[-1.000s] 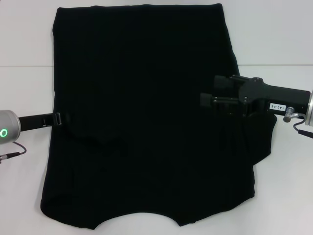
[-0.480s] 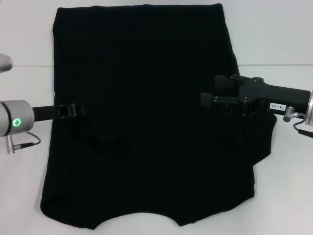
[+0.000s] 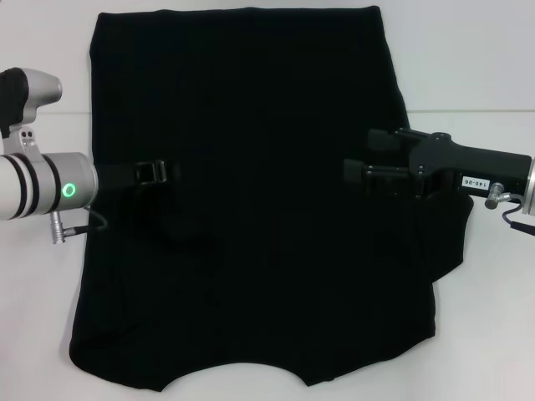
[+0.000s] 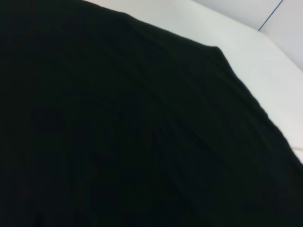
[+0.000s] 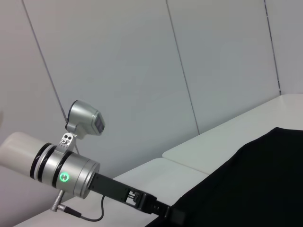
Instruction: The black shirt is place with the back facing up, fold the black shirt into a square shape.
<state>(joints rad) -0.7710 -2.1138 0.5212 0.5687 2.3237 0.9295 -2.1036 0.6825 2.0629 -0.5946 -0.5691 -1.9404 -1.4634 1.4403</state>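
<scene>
Black shirt (image 3: 251,209) spread flat on white surface (image 3: 468,67). Left gripper (image 3: 155,172) over its left side, right gripper (image 3: 359,171) over its right; can't tell left jaws' state, right jaws open.

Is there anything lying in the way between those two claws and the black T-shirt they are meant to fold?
Nothing visible is. The large black fabric shirt lies spread on the white table, and both grippers are already over the cloth: the left gripper above its left part, the right gripper above its right part. No other objects show.
</scene>
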